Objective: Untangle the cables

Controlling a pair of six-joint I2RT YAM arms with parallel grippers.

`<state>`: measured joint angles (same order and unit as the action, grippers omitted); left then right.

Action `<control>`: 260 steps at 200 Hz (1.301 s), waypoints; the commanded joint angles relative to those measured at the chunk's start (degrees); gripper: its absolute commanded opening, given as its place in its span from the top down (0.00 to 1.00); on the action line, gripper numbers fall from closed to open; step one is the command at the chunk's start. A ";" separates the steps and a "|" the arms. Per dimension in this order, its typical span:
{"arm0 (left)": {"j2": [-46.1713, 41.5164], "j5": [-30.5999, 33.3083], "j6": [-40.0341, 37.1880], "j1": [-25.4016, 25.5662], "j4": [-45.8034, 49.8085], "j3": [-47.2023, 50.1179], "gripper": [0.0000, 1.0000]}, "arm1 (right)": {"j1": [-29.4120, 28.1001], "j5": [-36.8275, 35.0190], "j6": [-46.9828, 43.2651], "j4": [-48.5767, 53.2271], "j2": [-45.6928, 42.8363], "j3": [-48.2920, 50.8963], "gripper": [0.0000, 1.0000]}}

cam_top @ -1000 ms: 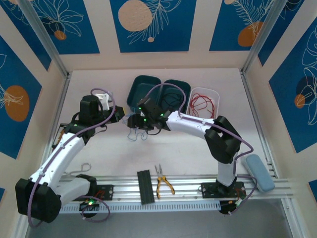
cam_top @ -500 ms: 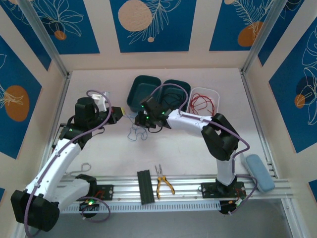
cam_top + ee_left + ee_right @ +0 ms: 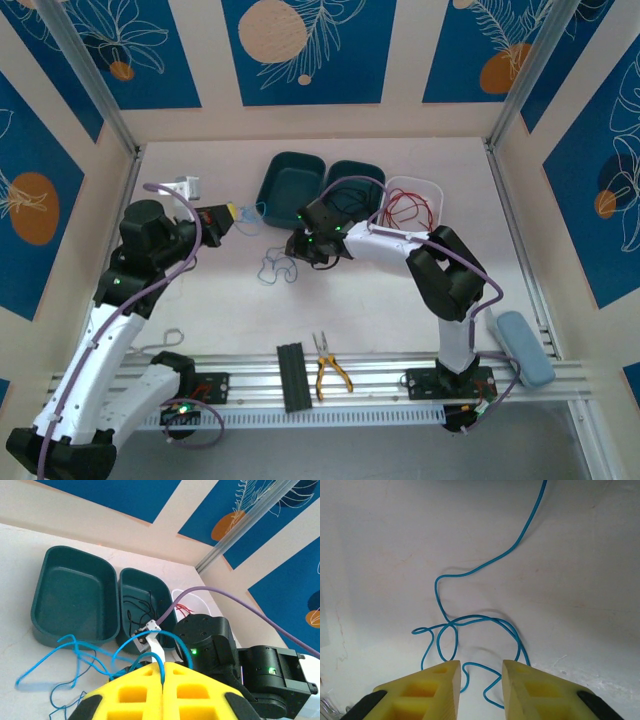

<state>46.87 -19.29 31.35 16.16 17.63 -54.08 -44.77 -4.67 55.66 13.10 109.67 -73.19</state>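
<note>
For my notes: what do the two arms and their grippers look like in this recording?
The left arm and right arm have white shells with bulky black joints, a lilac-purple cable looping loosely along each, and small green lights near the wrist. The left gripper and right gripper have bright yellow wedge-shaped fingers with rectangular cut-outs.

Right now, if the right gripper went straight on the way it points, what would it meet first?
Probably the blue cable looped just ahead of the open right gripper, lying on the white table; depth is hard to judge.
</note>
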 commanded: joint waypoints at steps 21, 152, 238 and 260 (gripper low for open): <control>0.08 0.57 -2.33 0.48 -0.55 -3.80 1.00 | 0.04 0.09 0.31 1.41 -0.65 0.53 0.73; 4.72 -4.40 -1.52 0.59 -2.01 -4.34 1.00 | -7.93 -10.78 -19.11 -12.05 -25.98 13.42 0.17; 5.79 -11.67 4.14 1.35 -6.05 -2.64 1.00 | -9.27 -17.81 -26.59 -16.20 -20.55 4.62 0.04; 5.60 -12.99 4.42 1.50 -5.11 -2.82 1.00 | -7.39 -20.55 -26.22 -18.32 -18.96 3.88 0.03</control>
<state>52.75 -28.45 34.30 16.93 14.02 -57.04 -53.93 -20.01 30.94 -2.22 89.27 -67.44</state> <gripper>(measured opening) 0.041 0.970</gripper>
